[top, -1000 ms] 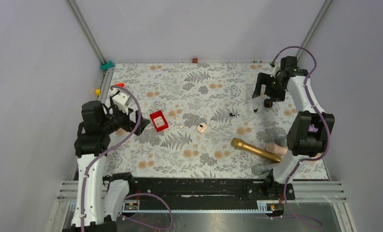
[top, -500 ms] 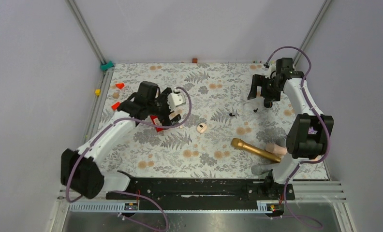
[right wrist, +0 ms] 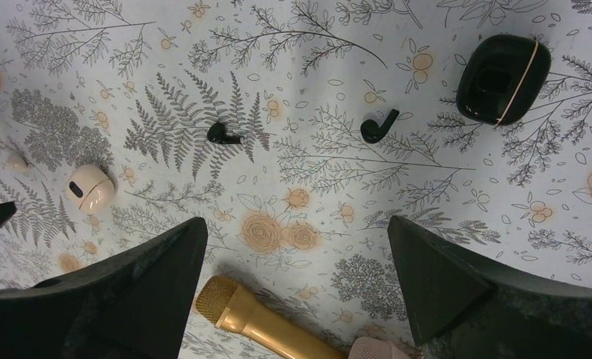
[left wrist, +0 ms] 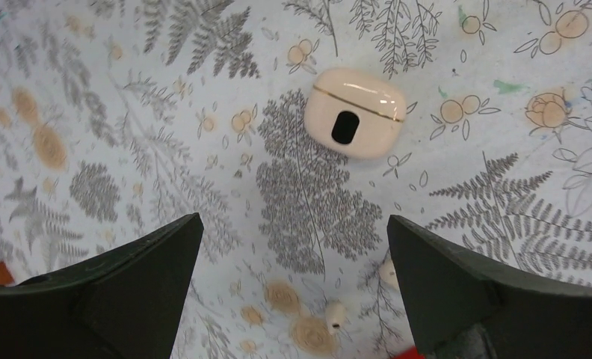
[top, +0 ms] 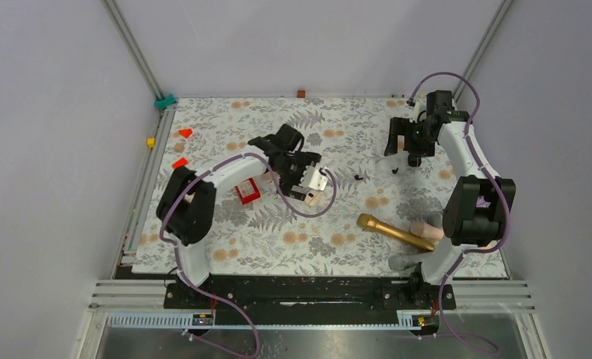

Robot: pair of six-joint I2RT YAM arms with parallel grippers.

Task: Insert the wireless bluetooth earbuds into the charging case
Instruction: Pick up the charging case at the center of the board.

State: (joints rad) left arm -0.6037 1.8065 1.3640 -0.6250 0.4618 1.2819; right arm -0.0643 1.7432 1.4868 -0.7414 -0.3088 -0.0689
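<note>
None of the earbuds are in a case. The pale earbuds [left wrist: 335,314] lie loose on the worktop [top: 278,247], just beside the pale case [left wrist: 354,112] on the side facing the red box [top: 246,191]. The black earbuds [right wrist: 223,134] sit well apart from the pale case, between it and the black case [right wrist: 502,78]. The left tool [left wrist: 293,224] hovers right over the pale case, spread wide and empty. The right tool [right wrist: 297,224] hangs out past the black earbuds, also wide with nothing in it. A gold microphone [right wrist: 256,318] lies near the pale case.
</note>
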